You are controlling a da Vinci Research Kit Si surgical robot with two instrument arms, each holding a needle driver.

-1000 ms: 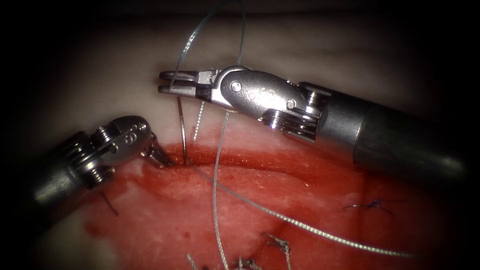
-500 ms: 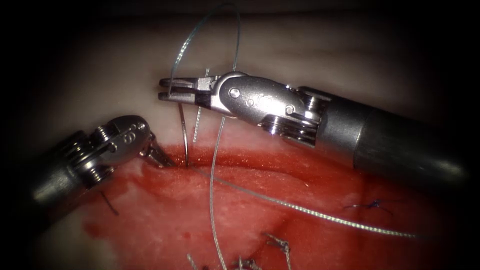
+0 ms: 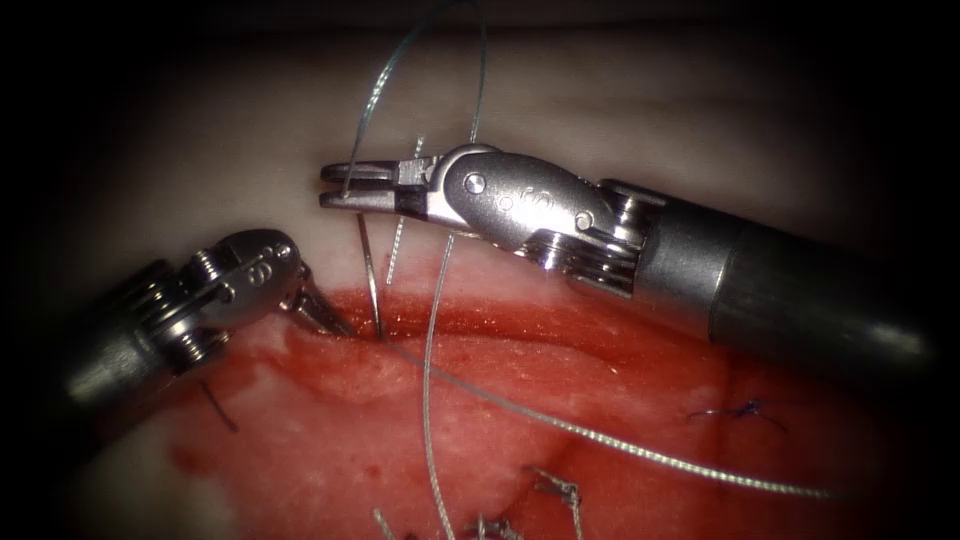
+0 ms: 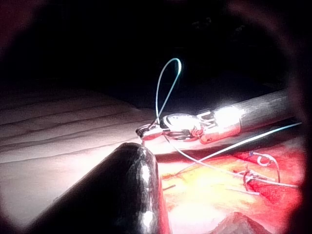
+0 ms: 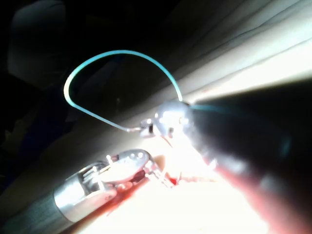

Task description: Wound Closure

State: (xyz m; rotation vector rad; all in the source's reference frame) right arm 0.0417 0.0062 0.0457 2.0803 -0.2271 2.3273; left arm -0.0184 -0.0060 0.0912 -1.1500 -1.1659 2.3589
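The right end effector (image 3: 345, 186) is gripping the needle (image 3: 370, 272) near its swaged end; its tip is sitting in the tissue (image 3: 480, 440) at the cut (image 3: 520, 325). The left end effector (image 3: 322, 315) is pinching the tissue edge. Tied stitches (image 3: 745, 410) are showing; this stitch is remaining unfinished.

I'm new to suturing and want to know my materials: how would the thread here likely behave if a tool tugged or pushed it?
The thread is probably limp yet slightly springy: above the right tool, whose jaws are shut on the needle, it stands in an open loop rather than collapsing. It looks very light, draping across the tissue without denting it. Pushed, it would likely bend aside.
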